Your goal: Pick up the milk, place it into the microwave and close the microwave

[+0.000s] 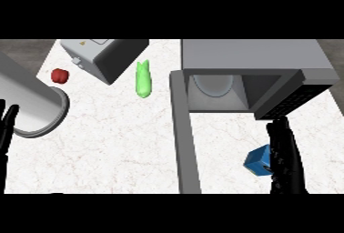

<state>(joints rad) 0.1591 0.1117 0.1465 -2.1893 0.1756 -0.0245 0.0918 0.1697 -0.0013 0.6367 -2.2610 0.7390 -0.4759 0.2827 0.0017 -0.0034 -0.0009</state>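
Note:
The milk is a small blue carton [256,160] on the white counter, in front of the microwave [255,57] and right of its door. The microwave stands open at the upper right, with a pale round plate [215,85] inside, and its grey door [185,136] swings out toward the near edge. My right hand [287,157] rises from the lower edge against the carton's right side. Its fingers are straight and point at the microwave, and its thumb sits at the carton's lower corner. My left hand [7,127] rests open at the left edge, fingers up.
A grey toaster [101,57] stands at the back left, with a small red fruit [60,75] to its left and a long green vegetable [143,79] to its right. A large grey cylinder [30,102] lies along the left side, just beside my left hand.

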